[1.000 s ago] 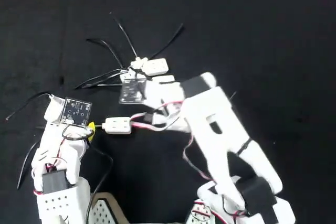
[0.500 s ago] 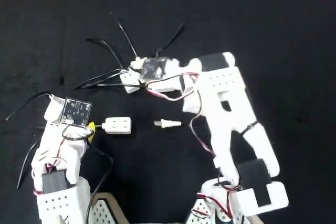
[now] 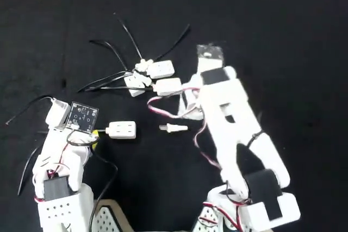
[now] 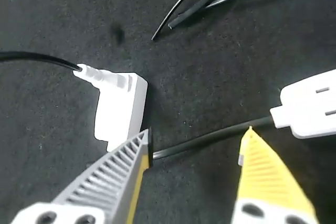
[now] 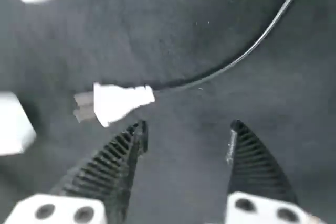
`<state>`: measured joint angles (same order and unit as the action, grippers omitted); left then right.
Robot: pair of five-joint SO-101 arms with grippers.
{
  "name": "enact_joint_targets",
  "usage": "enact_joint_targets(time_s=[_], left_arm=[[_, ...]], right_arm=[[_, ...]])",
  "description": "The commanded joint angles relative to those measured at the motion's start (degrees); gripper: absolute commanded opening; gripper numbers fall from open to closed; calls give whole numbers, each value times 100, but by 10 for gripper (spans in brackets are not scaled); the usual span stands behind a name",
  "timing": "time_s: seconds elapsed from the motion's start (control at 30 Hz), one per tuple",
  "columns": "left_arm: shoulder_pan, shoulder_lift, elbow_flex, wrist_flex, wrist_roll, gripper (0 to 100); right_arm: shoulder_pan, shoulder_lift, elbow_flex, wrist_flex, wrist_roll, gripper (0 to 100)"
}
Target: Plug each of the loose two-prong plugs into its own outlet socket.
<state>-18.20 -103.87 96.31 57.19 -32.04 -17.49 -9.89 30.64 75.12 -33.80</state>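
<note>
On the black tabletop (image 3: 304, 52), a white socket block (image 3: 122, 129) lies just beside the left claw (image 4: 197, 132), whose jaws stand wide and empty on either side of the block's black cord (image 4: 210, 137). A small loose plug (image 3: 174, 128) lies near that block but apart from it, and more white plugs (image 3: 155, 77) with black cords sit clustered farther back. The right claw (image 5: 187, 125) hovers near that cluster, jaws wide and holding nothing, with a white corded plug (image 5: 123, 100) lying close to one finger.

Left hand (image 4: 197, 132) spread, right hand (image 5: 187, 126) spread
</note>
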Motion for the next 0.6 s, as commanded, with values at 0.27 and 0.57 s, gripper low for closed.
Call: enact_joint_targets(time_s=[0.27, 0.57], left_arm=[[75, -9, 101, 26, -62, 270], [75, -9, 101, 35, -62, 270]], right_arm=[[-404, 523, 743, -1846, -2585, 240], [-527, 769, 725, -1582, -2585, 240]])
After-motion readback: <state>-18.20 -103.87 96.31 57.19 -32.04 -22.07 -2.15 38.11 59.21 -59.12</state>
